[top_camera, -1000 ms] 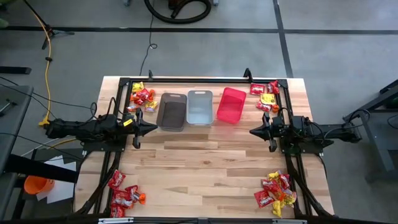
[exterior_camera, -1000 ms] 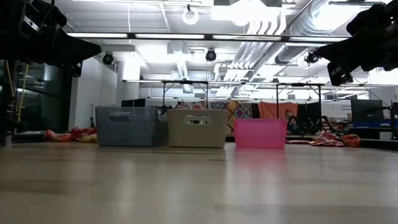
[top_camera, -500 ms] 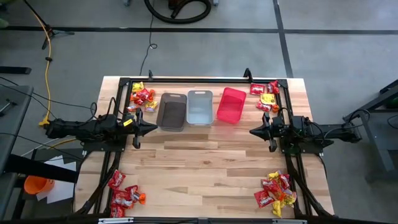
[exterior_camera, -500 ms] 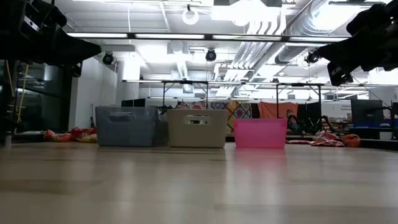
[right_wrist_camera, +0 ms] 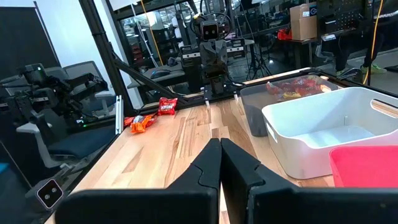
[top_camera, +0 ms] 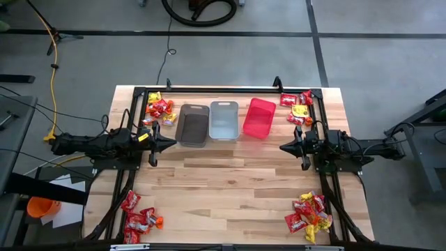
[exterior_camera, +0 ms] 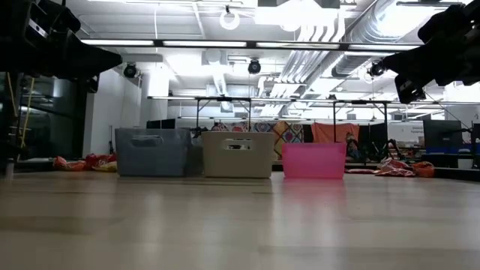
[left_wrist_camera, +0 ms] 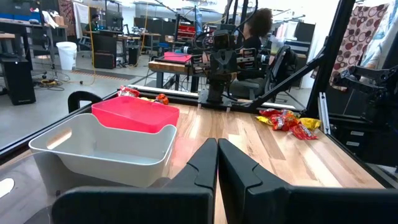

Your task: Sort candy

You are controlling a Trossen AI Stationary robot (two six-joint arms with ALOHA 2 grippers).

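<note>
The candy lies in four heaps at the table's corners: far left [top_camera: 159, 109], far right [top_camera: 298, 108], near left [top_camera: 138, 222] and near right [top_camera: 308, 215]. Its wrappers are red, yellow and orange. My left gripper [top_camera: 174, 144] stands shut above the table's left side, pointing level toward the right. My right gripper [top_camera: 281, 147] stands shut above the right side, pointing level toward the left. Neither has anything between its fingers, as the wrist views show [left_wrist_camera: 217, 144] [right_wrist_camera: 221, 144].
Three bins stand in a row at the far middle: brown [top_camera: 193, 125], grey [top_camera: 224, 120] and pink [top_camera: 259, 118]. A black frame [top_camera: 223, 89] runs along the table's far edge and sides. Bare wood [top_camera: 230, 174] lies between the grippers. A person [left_wrist_camera: 255, 28] sits beyond the table.
</note>
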